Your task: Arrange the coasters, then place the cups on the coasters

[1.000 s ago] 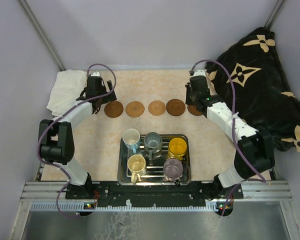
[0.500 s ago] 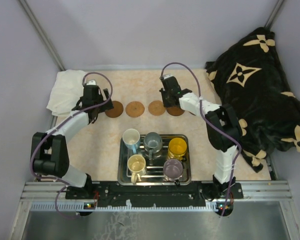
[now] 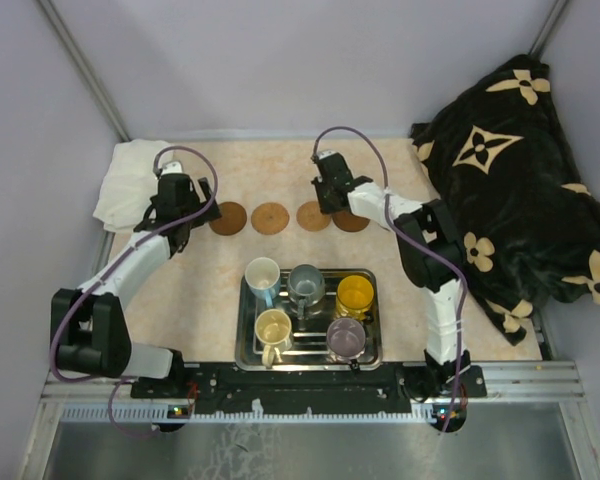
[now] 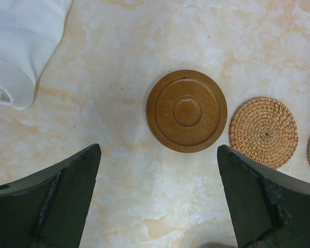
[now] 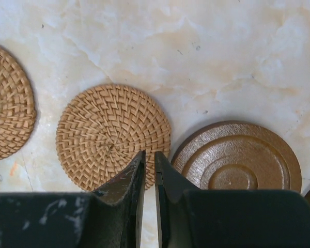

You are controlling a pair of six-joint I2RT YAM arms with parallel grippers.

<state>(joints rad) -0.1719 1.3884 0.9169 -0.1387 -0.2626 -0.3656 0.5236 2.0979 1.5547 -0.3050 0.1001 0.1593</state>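
Note:
Five coasters show in a row on the marble top: dark wooden coaster (image 3: 227,218) (image 4: 186,110), woven coaster (image 3: 270,218) (image 4: 263,132), second woven coaster (image 3: 313,216) (image 5: 111,134), another wooden coaster (image 3: 351,221) (image 5: 237,160) and a third wooden coaster. My left gripper (image 3: 185,205) (image 4: 159,150) is open, hovering just short of the first wooden coaster and holding nothing. My right gripper (image 3: 330,208) (image 5: 150,155) is shut and empty, tips over the second woven coaster's right edge. Five cups stand on the tray: white-blue cup (image 3: 262,274), grey-blue cup (image 3: 305,283), orange cup (image 3: 355,295), cream cup (image 3: 273,328), purple cup (image 3: 346,337).
The steel tray (image 3: 372,352) sits near the arm bases. A white cloth (image 3: 130,180) (image 4: 20,41) lies at the back left. A black blanket with tan flowers (image 3: 510,170) fills the right side. Grey walls close in the back and sides.
My right arm swung left from the row's right end to the second woven coaster, its jaws closing a little more. My left gripper drew back left, away from the first wooden coaster.

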